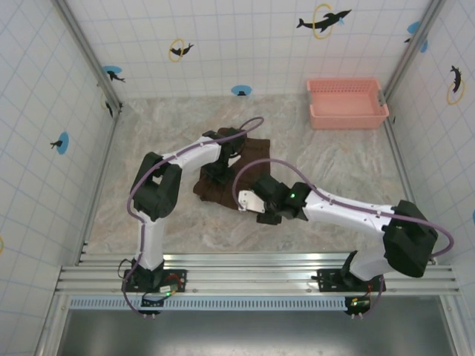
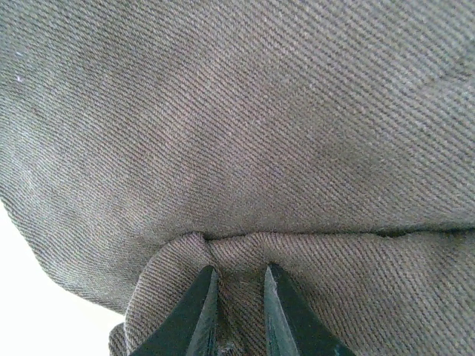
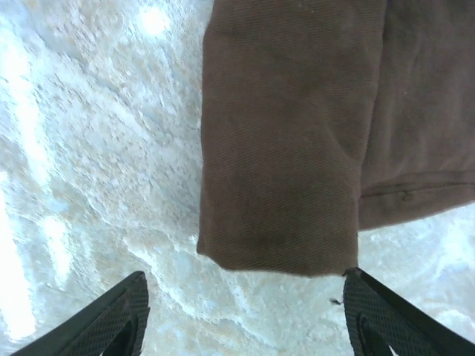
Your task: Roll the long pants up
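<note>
Left wrist view: a fold of the long pants (image 2: 260,133) is pinched by the left gripper (image 2: 241,268). The right gripper (image 3: 243,273) is held wide open. Rolling is judged partly done.

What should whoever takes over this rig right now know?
Left gripper: shut on a fold of the pants.
Right gripper: open, fingers over bare table just short of the cloth's near edge, holding nothing.
Pants lie mid-table as a flat folded bundle.
Done: folded narrow, it seems.
To do: the roll itself; no clear roll shows yet.
Basket sits at the far right.
</note>
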